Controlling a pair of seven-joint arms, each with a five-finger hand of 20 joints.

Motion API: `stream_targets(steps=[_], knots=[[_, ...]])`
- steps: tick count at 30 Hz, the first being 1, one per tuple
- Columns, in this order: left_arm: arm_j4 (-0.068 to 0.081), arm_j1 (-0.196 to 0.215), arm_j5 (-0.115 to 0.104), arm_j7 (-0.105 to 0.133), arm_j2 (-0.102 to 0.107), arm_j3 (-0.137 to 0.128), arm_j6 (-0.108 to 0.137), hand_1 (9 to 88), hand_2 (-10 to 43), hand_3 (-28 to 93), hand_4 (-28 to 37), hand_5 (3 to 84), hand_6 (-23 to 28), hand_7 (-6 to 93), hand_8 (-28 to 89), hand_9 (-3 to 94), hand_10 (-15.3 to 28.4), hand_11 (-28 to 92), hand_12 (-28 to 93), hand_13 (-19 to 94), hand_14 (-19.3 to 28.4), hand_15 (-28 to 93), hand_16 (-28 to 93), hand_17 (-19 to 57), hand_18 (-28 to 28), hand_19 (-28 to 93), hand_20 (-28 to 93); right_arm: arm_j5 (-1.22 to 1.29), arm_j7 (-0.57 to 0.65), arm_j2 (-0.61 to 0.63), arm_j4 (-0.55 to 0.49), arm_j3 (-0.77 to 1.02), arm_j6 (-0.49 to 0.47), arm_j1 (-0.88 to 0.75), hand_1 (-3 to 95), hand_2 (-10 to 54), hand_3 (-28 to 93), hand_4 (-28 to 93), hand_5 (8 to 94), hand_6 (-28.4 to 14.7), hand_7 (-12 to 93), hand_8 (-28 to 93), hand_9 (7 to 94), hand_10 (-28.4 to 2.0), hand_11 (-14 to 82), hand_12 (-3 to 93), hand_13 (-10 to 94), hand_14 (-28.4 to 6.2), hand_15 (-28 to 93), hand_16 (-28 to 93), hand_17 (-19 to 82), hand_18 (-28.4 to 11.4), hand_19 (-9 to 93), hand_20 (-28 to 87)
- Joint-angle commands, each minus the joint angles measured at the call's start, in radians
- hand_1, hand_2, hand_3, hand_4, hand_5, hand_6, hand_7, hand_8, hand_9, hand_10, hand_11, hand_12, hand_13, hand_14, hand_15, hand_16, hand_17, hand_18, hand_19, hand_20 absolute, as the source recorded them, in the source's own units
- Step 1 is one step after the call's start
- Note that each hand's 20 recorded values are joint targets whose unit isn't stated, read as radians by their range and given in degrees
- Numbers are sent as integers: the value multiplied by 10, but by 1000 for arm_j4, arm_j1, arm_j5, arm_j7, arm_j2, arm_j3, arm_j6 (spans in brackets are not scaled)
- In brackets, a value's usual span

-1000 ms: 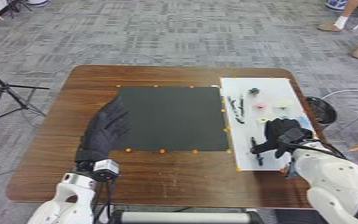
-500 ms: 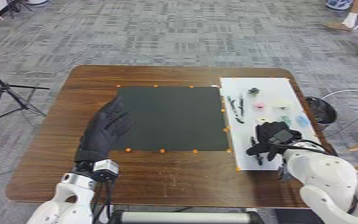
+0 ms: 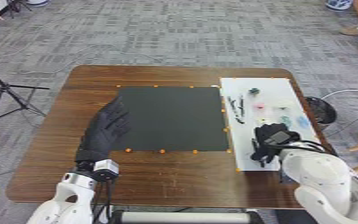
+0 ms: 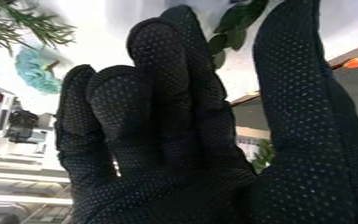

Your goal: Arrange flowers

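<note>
1. Well, the right hand (image 3: 268,136) is mostly closed on the white sheet (image 3: 251,164), fingers curled, thumb apart.
2. Past it, a teal flower (image 4: 35,72), pink flower (image 3: 260,106) and dark stems (image 3: 239,109) lie there.
3. The left hand (image 3: 111,122) sits open at the black mat's (image 3: 175,117) edge.

I have lots of room over the black mat (image 3: 171,120), between my left hand (image 3: 110,122) and my right hand (image 3: 269,135). On the white sheet (image 3: 236,86), black stems (image 3: 233,105) and a pink flower (image 3: 259,106) block the way past my right fingers. Green leaves (image 4: 234,31) crowd my fingertips.
</note>
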Motion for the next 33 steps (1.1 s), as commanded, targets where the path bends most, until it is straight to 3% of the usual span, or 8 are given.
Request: stream_targets(steps=[1,4,5,9,12,16,24,33], knots=[[1,3,-7,-4,-3,-3,-8,268,-72,566,-283,227,20,204,-102,188,93,110,223,171,128,157,81,-129,242,450,54,0,10,-20,37,-43,-68,-90,439,-95,514,-283,740,19,316,-152,752,-114,480,363,658,-103,756,325,292,-206,844,283],[1,3,-7,-4,-4,-3,-9,269,-72,565,-283,227,20,205,-102,189,93,109,224,171,127,157,81,-129,241,450,54,-35,5,-28,58,-63,-58,-90,429,-95,567,-283,746,22,336,-155,749,-112,509,374,655,-105,771,333,291,-206,842,294],[1,3,-8,-3,-4,-2,-8,269,-70,562,-283,226,20,205,-102,189,93,109,223,171,128,157,81,-129,241,450,54,-49,-12,-31,66,-65,-47,-97,442,-95,568,-283,746,19,348,-84,749,-110,521,381,656,-104,782,337,293,-205,844,300],[0,5,-9,0,-7,-1,-3,270,-70,562,-283,226,20,205,-102,188,94,108,224,171,128,158,81,-129,241,449,54,-84,-22,-37,89,-86,61,-127,561,-95,472,-282,747,17,439,25,758,-96,563,397,676,-96,802,349,306,-203,851,309],[-2,8,-9,-2,-6,-3,-2,269,-70,564,-283,226,20,204,-103,189,94,108,224,171,128,159,81,-129,241,449,54,-95,-27,-44,93,-94,113,-144,518,-95,649,-283,777,23,456,29,797,-88,539,467,698,-92,810,355,326,-199,864,311],[-1,4,-13,5,2,-5,7,269,-69,563,-283,226,20,203,-102,189,94,109,224,171,128,159,81,-129,241,449,54,-96,-39,-39,89,-96,187,-141,491,-95,760,-283,780,14,460,88,803,-81,543,518,706,-94,820,372,332,-204,874,325],[-1,-23,-17,17,57,-12,21,264,-71,575,-283,227,20,205,-102,190,94,113,223,172,128,159,80,-129,236,447,56,-39,-64,-7,62,-75,336,-64,401,-95,860,-150,734,-7,521,269,790,-94,650,573,706,-110,883,412,329,-221,891,380],[-14,-35,-16,30,124,-35,34,267,-68,565,-283,233,21,203,-103,194,95,115,218,174,129,158,80,-130,229,443,60,-34,-122,-49,152,-266,407,348,374,-95,875,-89,731,-18,561,286,800,-101,689,543,714,-115,900,423,337,-224,899,392]])
